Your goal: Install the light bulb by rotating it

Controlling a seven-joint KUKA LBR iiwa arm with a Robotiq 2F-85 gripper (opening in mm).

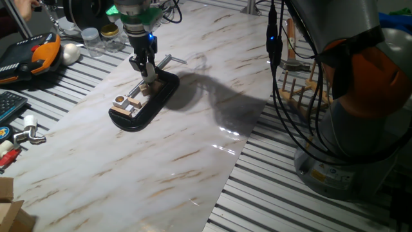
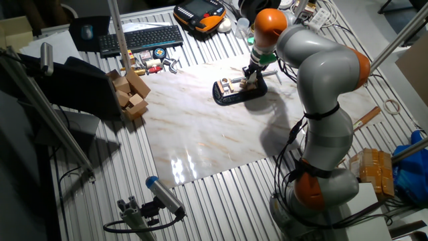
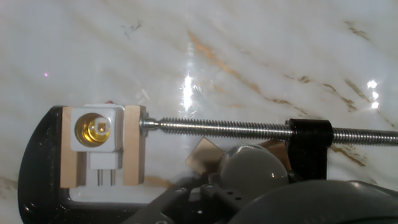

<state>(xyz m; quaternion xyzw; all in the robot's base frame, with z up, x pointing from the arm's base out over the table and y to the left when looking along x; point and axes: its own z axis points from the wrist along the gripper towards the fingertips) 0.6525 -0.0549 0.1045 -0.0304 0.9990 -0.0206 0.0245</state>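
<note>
claw (image 1: 149, 72) held the light bulb (image 3: 254, 167) over the clamp (image 1: 145, 100), off to one side of the socket (image 3: 94, 129).
the claw seemed pinched on the bulb, though the hand view blurred there. the empty socket sat clamped between wooden blocks on the counter (image 1: 193, 148); coming down misaligned could cross-thread the bulb.

Robot arms: one, the KUKA arm (image 2: 321, 100)
Grippers: one gripper (image 1: 147, 76), fingers pointing down
Light bulbs: one light bulb (image 3: 252, 167), at 5 o'clock in the hand view
Black clamps: one clamp (image 1: 145, 100) on the marble board (image 1: 174, 148)
White sockets: one socket (image 3: 94, 129), with a brass hole
Wooden pads beside the socket: two wooden pads (image 3: 133, 145)
Keyboards: one keyboard (image 2: 140, 38), at 11 o'clock in the other fixed view
Orange handsets: one handset (image 2: 199, 15)
Clear jars: two jars (image 1: 92, 40)
</note>
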